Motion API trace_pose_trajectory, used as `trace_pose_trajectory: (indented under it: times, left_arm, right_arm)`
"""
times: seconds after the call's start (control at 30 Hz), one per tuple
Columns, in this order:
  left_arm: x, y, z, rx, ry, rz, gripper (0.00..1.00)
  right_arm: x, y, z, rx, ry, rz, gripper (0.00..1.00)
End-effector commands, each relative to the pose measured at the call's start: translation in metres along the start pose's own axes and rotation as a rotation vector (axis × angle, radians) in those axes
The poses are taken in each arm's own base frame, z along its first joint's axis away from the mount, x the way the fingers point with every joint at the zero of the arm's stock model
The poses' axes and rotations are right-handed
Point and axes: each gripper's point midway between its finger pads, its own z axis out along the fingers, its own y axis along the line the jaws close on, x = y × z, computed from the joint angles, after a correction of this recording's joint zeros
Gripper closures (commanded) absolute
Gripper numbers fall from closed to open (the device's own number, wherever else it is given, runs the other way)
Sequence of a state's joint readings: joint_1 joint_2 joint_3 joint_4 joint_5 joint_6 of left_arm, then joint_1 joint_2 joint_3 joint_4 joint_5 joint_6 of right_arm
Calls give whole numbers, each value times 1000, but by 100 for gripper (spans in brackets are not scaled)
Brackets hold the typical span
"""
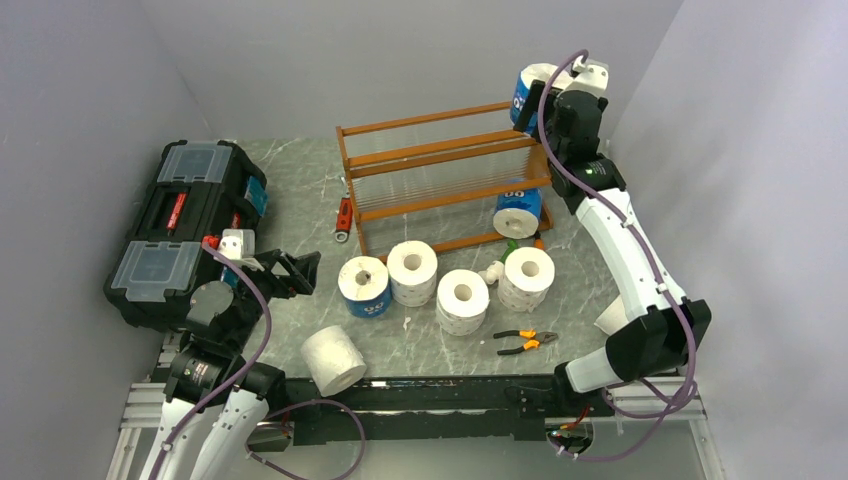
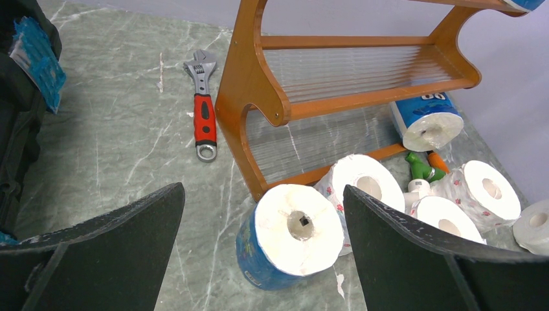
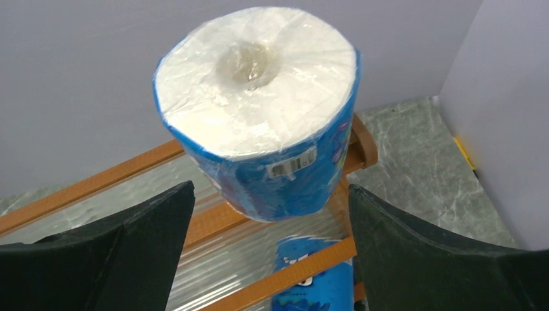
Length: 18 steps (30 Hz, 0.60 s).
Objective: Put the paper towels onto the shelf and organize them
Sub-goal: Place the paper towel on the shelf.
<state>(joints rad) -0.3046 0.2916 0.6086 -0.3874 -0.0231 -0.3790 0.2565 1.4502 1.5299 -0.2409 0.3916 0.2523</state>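
Standing at the right end of the shelf's (image 2: 249, 84) top tier, likely to leave room for more, one blue-wrapped roll (image 3: 256, 84) sits unclamped before your right gripper's (image 3: 268, 188) spread jaws, while your left gripper (image 1: 303, 273), also wide apart, faces another blue-wrapped roll (image 2: 298, 227) on the table (image 1: 300, 200).

left tool (image 2: 263, 188) low, jaws spread wide | right tool (image 3: 272, 188) raised, jaws seemingly apart

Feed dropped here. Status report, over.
Left gripper open, right gripper open astride blue roll at shelf top. Second blue roll on bottom tier. Six rolls on table.
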Motion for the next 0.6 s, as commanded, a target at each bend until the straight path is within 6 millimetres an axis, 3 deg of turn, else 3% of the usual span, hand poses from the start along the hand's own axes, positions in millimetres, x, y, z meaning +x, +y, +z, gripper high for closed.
trace_pose_trajectory:
  times: [0.0,0.2,0.57]
  left_arm:
    - [-7,-5,-3,21,-20,9,1]
    - [-7,-7,-4,36,-18,9,1]
    - [-7,-9,-5,44,-21,9,1]
  right_arm:
    - [-18,-10,6,20,-67,-12,13]
    - [-15,-23,10,56,-67,-54,20]
    - [-14,-44,3,92,-90,-42,22]
